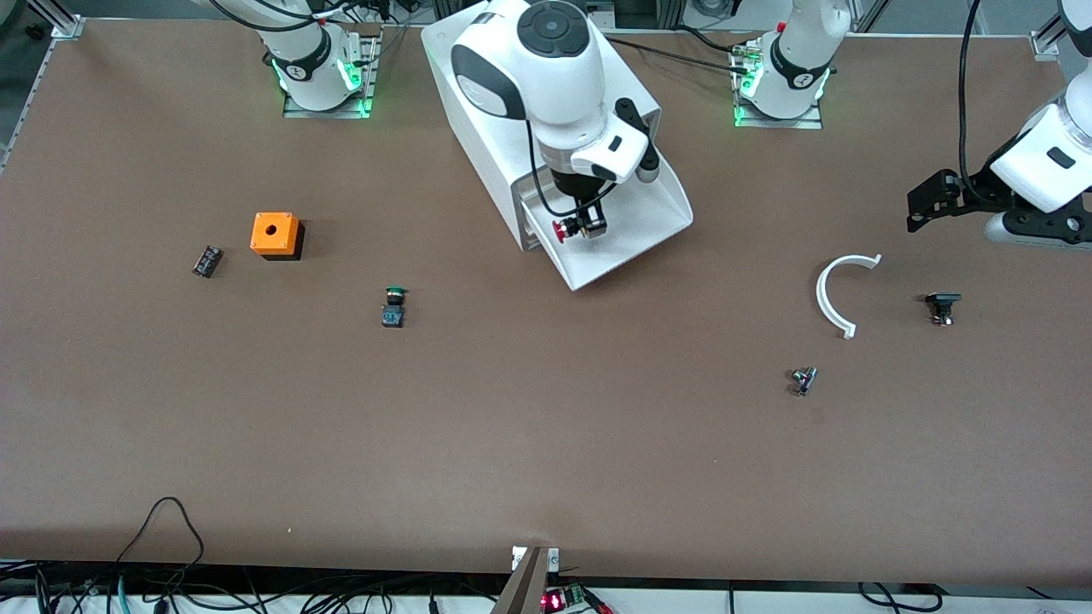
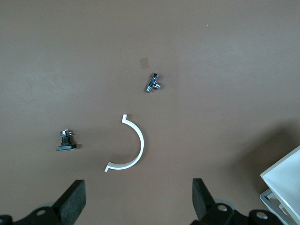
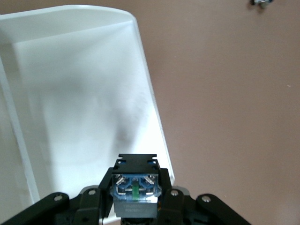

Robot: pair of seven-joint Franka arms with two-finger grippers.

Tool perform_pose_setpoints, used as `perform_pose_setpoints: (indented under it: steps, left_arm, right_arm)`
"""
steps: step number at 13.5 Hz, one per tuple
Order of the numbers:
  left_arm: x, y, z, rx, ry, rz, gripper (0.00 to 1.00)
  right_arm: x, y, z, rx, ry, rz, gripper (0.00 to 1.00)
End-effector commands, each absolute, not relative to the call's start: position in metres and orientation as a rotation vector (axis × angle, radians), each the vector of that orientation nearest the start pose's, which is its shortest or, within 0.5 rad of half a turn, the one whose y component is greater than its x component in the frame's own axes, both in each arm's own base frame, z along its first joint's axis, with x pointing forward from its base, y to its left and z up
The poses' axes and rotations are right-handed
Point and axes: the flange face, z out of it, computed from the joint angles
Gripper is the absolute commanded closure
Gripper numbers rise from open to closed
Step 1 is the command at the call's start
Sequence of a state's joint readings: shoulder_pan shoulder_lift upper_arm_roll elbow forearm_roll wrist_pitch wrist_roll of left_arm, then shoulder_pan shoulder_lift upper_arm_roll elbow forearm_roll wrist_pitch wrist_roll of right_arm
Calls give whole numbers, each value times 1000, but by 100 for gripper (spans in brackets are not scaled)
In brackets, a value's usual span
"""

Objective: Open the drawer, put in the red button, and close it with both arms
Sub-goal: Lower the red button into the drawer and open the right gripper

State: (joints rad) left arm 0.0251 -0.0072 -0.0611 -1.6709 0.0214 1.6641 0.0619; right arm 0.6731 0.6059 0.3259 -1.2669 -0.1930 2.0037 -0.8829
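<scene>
The white cabinet (image 1: 478, 111) stands at the middle of the table's robot side, and its top drawer (image 1: 631, 247) is pulled out toward the front camera. My right gripper (image 1: 582, 227) is over the open drawer, shut on the red button (image 1: 561, 230), red cap sideways. In the right wrist view the button's black-and-blue body (image 3: 135, 185) sits between the fingers above the drawer's white floor (image 3: 79, 108). My left gripper (image 1: 926, 205) is open and empty, up in the air over the left arm's end of the table, waiting; its fingertips (image 2: 75, 199) frame bare table.
A white curved piece (image 1: 832, 294), a black part (image 1: 942, 307) and a small metal part (image 1: 803, 380) lie toward the left arm's end. A green-capped button (image 1: 393, 305), an orange box with a hole (image 1: 275, 234) and a small black part (image 1: 207, 261) lie toward the right arm's end.
</scene>
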Motion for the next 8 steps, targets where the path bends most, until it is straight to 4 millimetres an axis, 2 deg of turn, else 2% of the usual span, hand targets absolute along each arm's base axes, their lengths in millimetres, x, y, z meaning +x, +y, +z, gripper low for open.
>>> perform_pose_setpoints:
  steps: [1, 3, 8]
  left_arm:
    - [558, -19, 588, -3109, 148, 0, 0]
    - [559, -20, 587, -3109, 148, -2, 0]
    - [556, -22, 582, -3108, 159, 27, 0]
  right_arm:
    - [458, 594, 399, 1796, 2562, 188, 72]
    - [455, 600, 382, 1801, 2583, 160, 72]
    - [413, 630, 363, 1741, 2635, 116, 72]
